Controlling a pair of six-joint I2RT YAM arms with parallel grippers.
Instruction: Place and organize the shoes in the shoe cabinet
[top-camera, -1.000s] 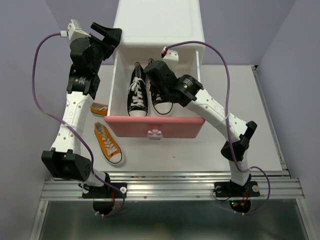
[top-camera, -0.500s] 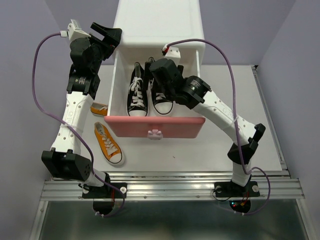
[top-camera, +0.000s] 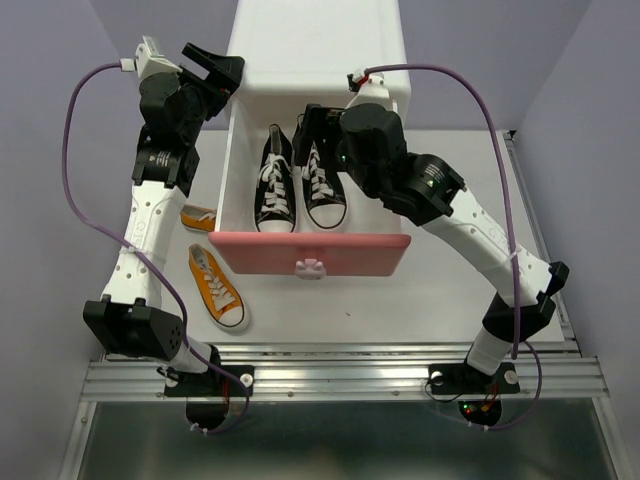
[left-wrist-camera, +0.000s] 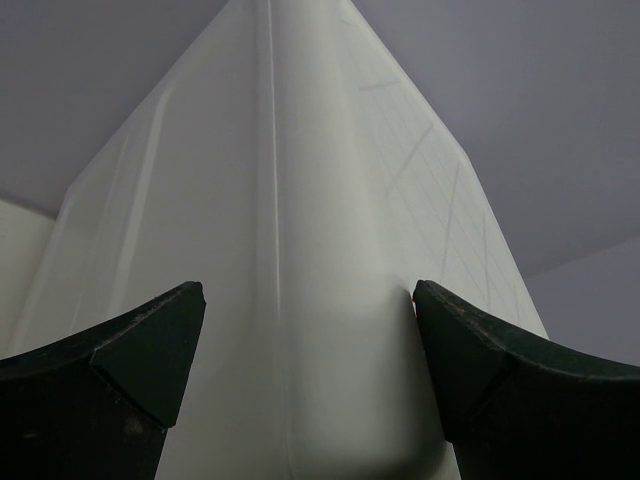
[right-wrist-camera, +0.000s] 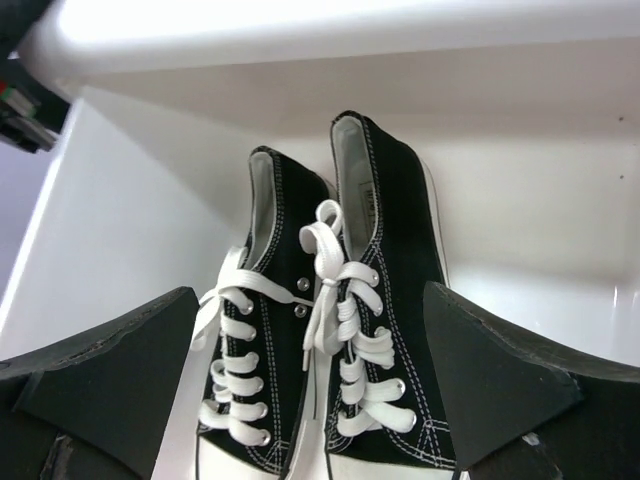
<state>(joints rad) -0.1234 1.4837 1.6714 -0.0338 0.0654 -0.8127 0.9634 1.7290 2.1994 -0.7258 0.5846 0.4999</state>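
Right wrist, black pair (right-wrist-camera: 330, 320): laid side by side in the open upper drawer (top-camera: 350, 253).
Change: the right gripper (right-wrist-camera: 310, 300) has been lifted off the right black shoe (top-camera: 323, 185); this pair is judged stowed.
Orange pair (top-camera: 215, 285): lying on the table (top-camera: 420, 300) beside the cabinet (top-camera: 315, 50).
Right gripper: spread wide, empty.
Left gripper (left-wrist-camera: 310, 300): spread wide astride the cabinet corner.

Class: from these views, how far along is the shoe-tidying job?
Done: both black sneakers lie side by side in the open drawer. In hand: nothing; right pincer hovers open above them, left pincer straddles the cabinet corner. Left: two orange sneakers on the table.
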